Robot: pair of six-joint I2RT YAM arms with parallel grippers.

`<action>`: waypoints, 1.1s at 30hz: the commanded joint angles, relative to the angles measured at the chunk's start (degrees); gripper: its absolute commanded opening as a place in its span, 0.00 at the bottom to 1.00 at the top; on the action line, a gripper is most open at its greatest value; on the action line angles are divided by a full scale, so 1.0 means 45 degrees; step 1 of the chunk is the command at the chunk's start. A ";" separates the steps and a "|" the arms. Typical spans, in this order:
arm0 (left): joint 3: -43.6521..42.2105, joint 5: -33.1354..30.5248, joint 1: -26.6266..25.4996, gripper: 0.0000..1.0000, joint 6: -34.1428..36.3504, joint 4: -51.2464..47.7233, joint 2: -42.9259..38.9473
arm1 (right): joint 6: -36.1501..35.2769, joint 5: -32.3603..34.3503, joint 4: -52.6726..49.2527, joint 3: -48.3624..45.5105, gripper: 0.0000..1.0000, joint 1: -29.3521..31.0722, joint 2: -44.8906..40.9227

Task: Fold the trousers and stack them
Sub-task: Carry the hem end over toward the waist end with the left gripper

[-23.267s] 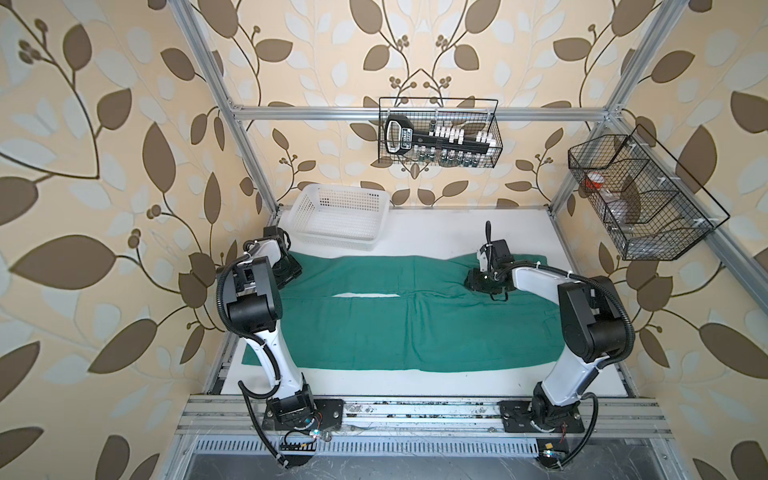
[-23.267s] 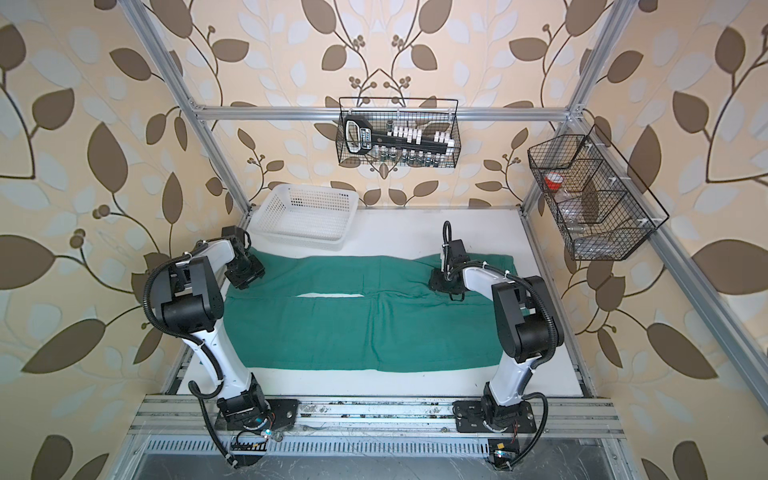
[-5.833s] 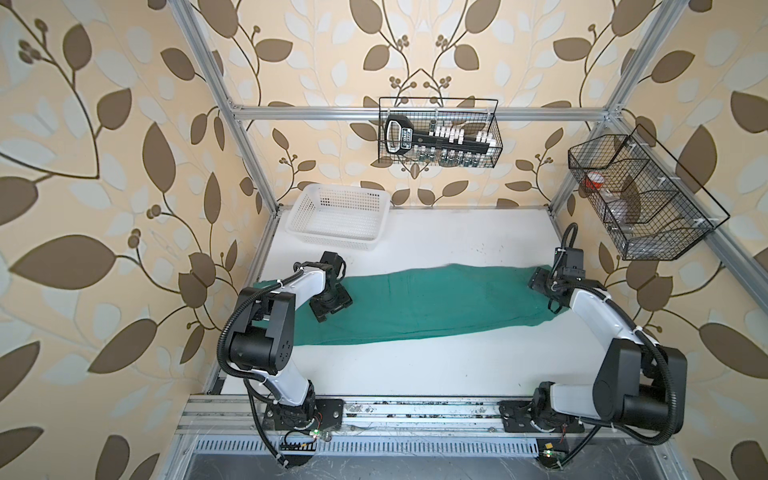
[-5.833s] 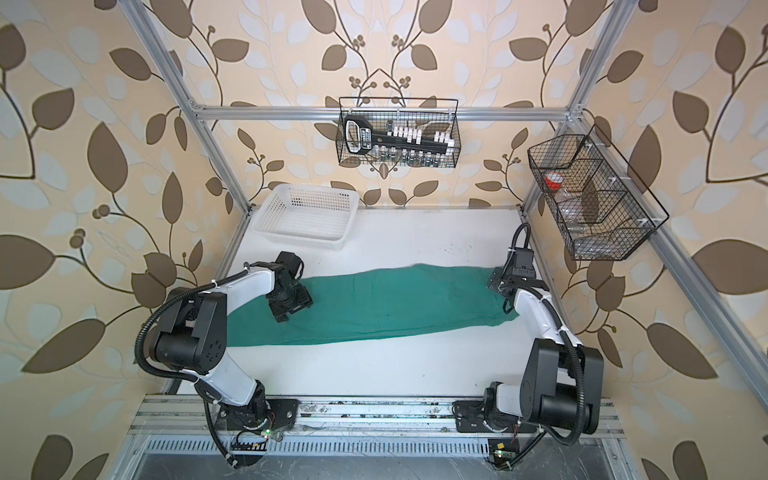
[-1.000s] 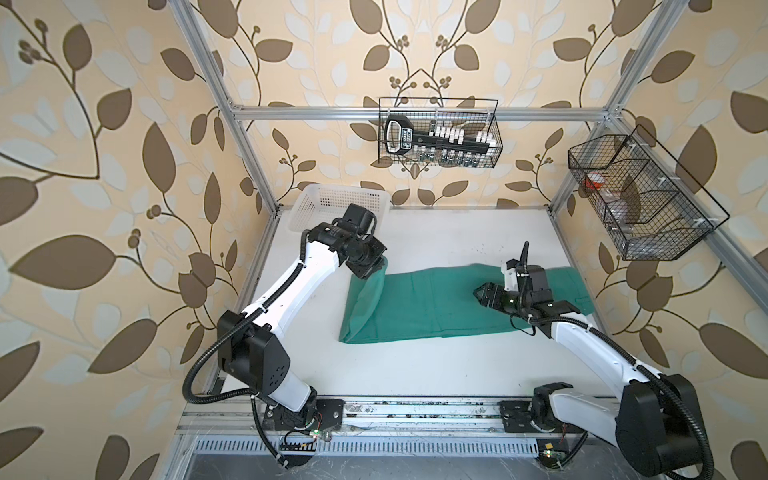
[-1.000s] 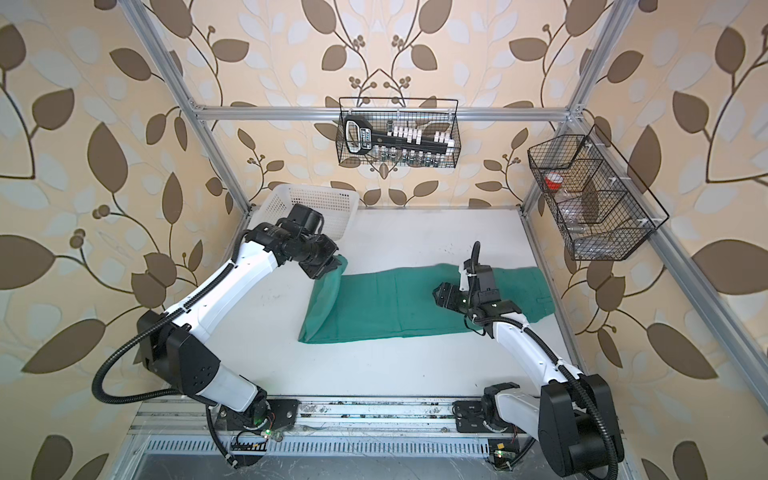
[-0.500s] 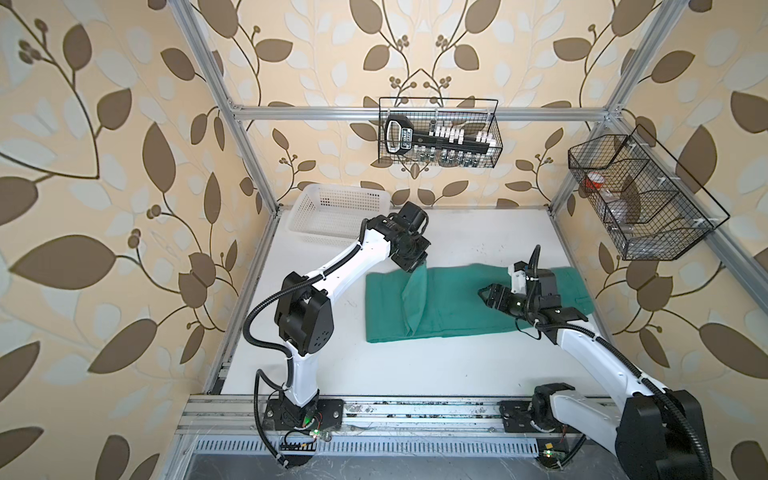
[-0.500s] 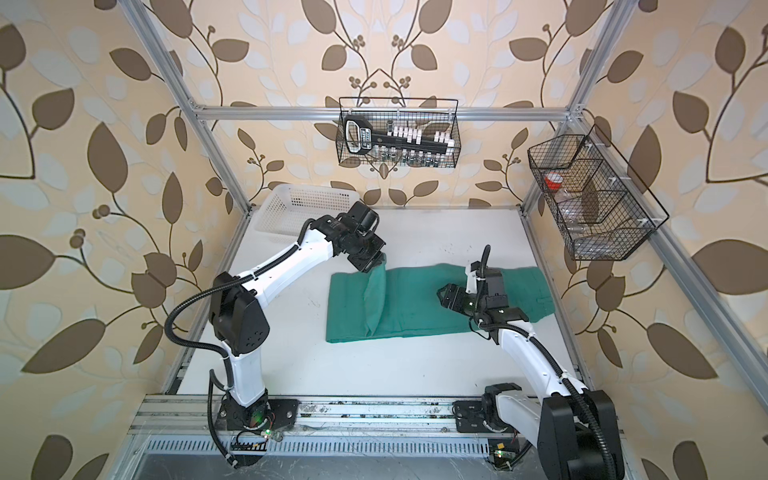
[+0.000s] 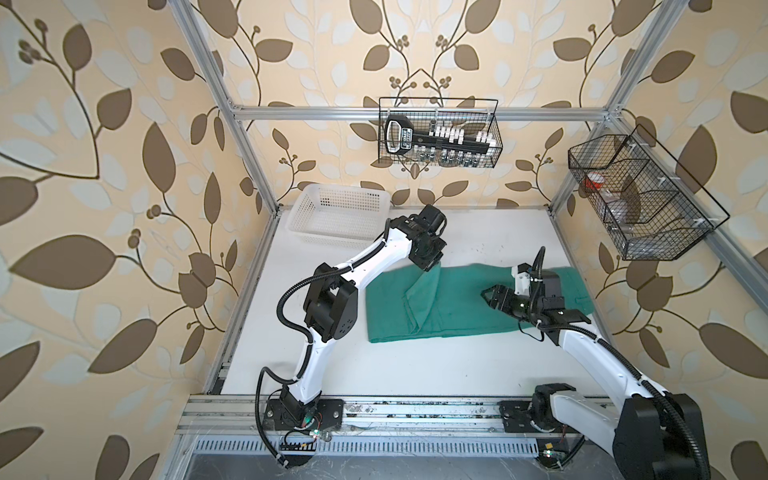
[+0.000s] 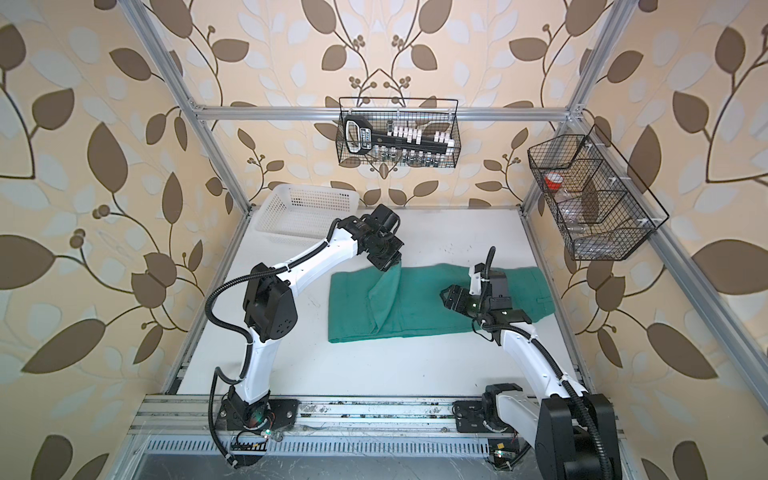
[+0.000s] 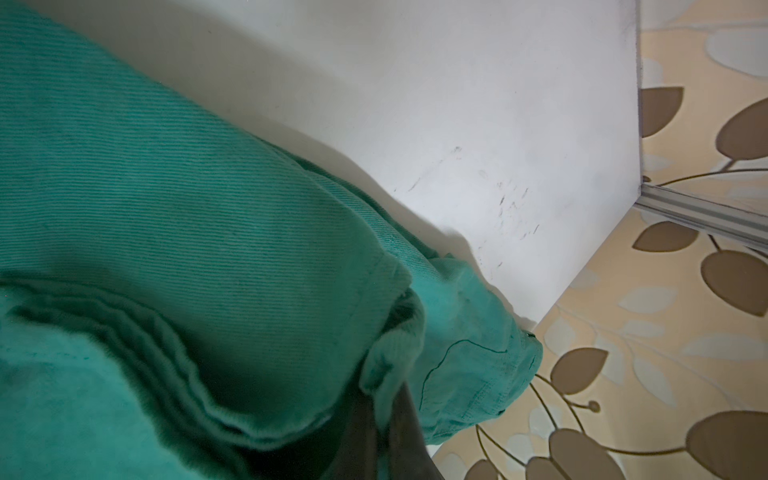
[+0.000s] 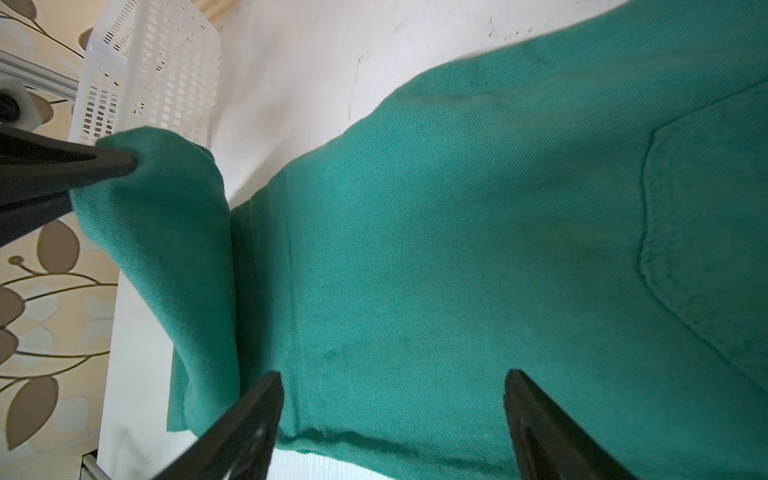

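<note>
Left wrist: left gripper (image 11: 388, 419) pinching raised trousers (image 11: 166, 208)

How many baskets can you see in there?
3: the white plastic basket at the table's far left; one black wire basket on the back wall; a second wire basket on the right wall.

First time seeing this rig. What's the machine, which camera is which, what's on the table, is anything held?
Two white robot arms stand on a rail at the front of the table. Two pictures look down from an overhead stereo camera; the others come from a camera on each wrist. Green trousers lie partly folded on the table, with a white basket in the far left corner. Each arm ends in two fingers. The left fingers are shut on a raised corner of the trousers. The right fingers are open over the trousers, holding nothing.
</note>
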 commanded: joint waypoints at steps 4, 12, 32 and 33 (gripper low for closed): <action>0.1436 0.0322 -0.0333 0.00 -0.0200 0.0244 0.0797 | -0.0174 -0.0120 -0.0105 -0.0161 0.84 -0.0023 -0.0162; 0.3118 0.1173 -0.0853 0.00 0.0065 0.0404 0.2591 | -0.0280 0.0310 -0.0506 0.0029 0.84 -0.0103 -0.0589; 0.1886 -0.0905 -0.0099 0.84 0.6955 -0.1702 -0.0270 | -0.1203 0.1751 -0.1830 0.1633 0.83 0.1737 -0.0687; 0.1118 -0.1166 0.0055 0.84 0.7374 -0.1828 -0.0895 | -0.1228 0.1993 -0.1767 0.1718 0.82 0.2136 -0.0563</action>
